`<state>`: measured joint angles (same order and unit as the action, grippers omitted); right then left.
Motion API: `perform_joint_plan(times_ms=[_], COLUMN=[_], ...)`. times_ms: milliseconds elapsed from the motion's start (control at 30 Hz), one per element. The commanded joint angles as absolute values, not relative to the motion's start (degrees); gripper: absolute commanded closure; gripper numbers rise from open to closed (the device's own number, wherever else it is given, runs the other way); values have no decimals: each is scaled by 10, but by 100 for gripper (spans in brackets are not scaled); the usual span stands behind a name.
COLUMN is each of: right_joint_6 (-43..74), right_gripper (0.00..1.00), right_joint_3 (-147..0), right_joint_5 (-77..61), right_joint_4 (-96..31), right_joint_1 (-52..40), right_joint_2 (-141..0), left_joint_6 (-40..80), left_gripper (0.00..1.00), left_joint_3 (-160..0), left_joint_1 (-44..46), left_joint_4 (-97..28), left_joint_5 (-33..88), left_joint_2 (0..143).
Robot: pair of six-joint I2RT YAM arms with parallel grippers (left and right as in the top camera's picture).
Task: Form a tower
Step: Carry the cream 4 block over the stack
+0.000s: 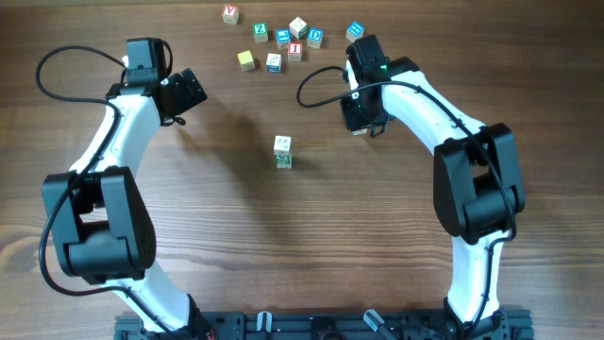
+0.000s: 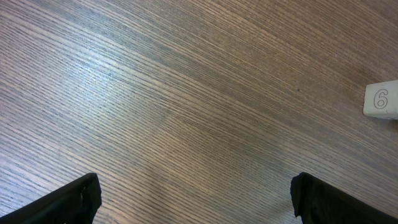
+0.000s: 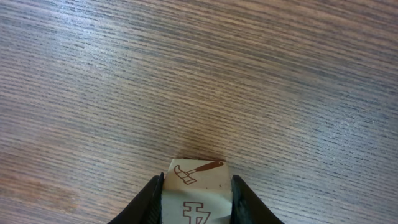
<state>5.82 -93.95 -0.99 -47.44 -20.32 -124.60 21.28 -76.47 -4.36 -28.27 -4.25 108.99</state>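
Observation:
The tower (image 1: 282,151), a short narrow stack of pale cubes with green prints, stands mid-table. My right gripper (image 1: 366,126) is to its right and slightly farther back. In the right wrist view that gripper (image 3: 198,194) is shut on a cream cube (image 3: 199,173) with a brown hammer print, held low over the wood. My left gripper (image 1: 188,91) hangs at the back left, well away from the tower. Its jaws (image 2: 196,194) stand wide open over bare wood with nothing between them.
Several loose cubes with coloured letters (image 1: 278,40) lie scattered along the table's back edge. A pale cube printed with a 6 (image 2: 381,100) shows at the right edge of the left wrist view. Black cables loop beside both arms.

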Motion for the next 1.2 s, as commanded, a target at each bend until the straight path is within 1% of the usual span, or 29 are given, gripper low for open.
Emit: perform_joint_plan(times_ms=[0, 67, 133, 167, 200, 233, 333, 367, 467, 500, 633, 733, 833, 1167], right_joint_6=[63, 77, 96, 105, 163, 192, 209, 223, 310, 345, 434, 459, 497, 502], right_gripper=[71, 71, 72, 71, 72, 72, 72, 71, 72, 72, 71, 73, 72, 72], right_joint_3=[-993, -1032, -1068, -1072, -1074, -1074, -1074, -1074, -1073, -1073, -1073, -1071, -1055, -1054], right_joint_5=[-1, 0, -28, -41, -50, -52, -116, -116, -45, 2, 100, 109, 109, 101], right_joint_4=[-514, -557, -595, -599, -605, -609, -622, -625, -622, -615, -610, -603, -592, -592], right_joint_1=[-204, -204, -204, -206, -211, -218, -254, -266, -331, -360, -430, -458, -462, -462], right_joint_2=[-1228, -1209, -1182, -1173, -1147, -1135, -1123, -1123, -1123, -1123, -1123, -1123, -1127, -1160], left_joint_6=[210, 210, 210, 210, 210, 210, 210, 210, 210, 210, 210, 210, 210, 210], left_gripper=[0, 0, 0, 0, 0, 0, 0, 0, 0, 0, 0, 0, 0, 0], left_joint_3=[-771, -771, -771, -771, -771, -771, -771, -771, -771, -771, -771, -771, -771, -771], left_joint_1=[-44, -44, -44, -44, -44, -44, -44, -44, -44, -44, -44, -44, -44, -44], left_joint_4=[-283, -283, -283, -283, -283, -283, -283, -283, -283, -283, -283, -283, -283, -283], left_joint_5=[-46, -46, -46, -46, -46, -46, -46, -46, -46, -46, -46, -46, -46, -46], left_joint_2=[1095, 1095, 1095, 1095, 1095, 1095, 1095, 1095, 1095, 1095, 1095, 1095, 1095, 1095])
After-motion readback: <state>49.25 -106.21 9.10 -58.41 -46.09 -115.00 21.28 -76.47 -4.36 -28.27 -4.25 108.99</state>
